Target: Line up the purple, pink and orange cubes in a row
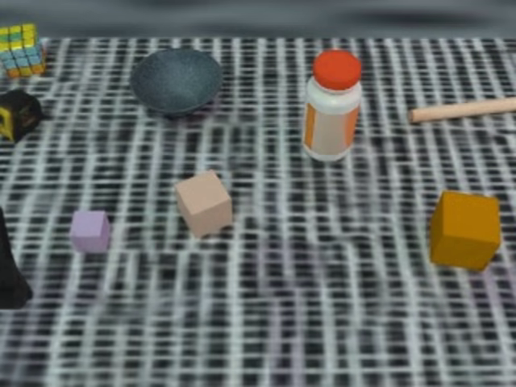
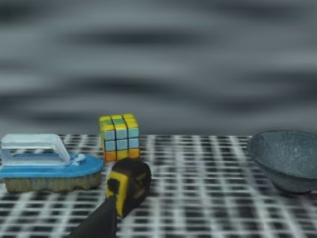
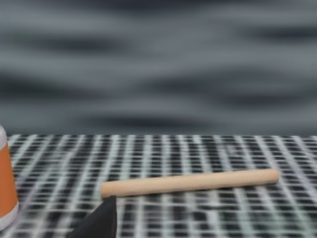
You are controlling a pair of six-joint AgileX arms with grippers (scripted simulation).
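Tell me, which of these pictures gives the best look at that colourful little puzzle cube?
The left wrist view: the puzzle cube stands whole there, two gridded faces showing, behind the yellow tape measure and beside the blue brush. The top view catches it only in the far left corner, seen from above. The right wrist view does not show it.

Purple cube [image 1: 89, 230], pink cube [image 1: 204, 203], orange cube [image 1: 463, 230]: plain, matt, smooth faces.
Bowl [image 1: 176, 79]: speckled grey, stone-like.
Bottle [image 1: 331, 106]: smooth white plastic, red cap.
Rod [image 3: 190, 182]: pale bare wood.
Tablecloth [image 1: 322, 306]: woven black-and-white check.
Brush [image 2: 49, 166]: blue plastic back, clear handle.
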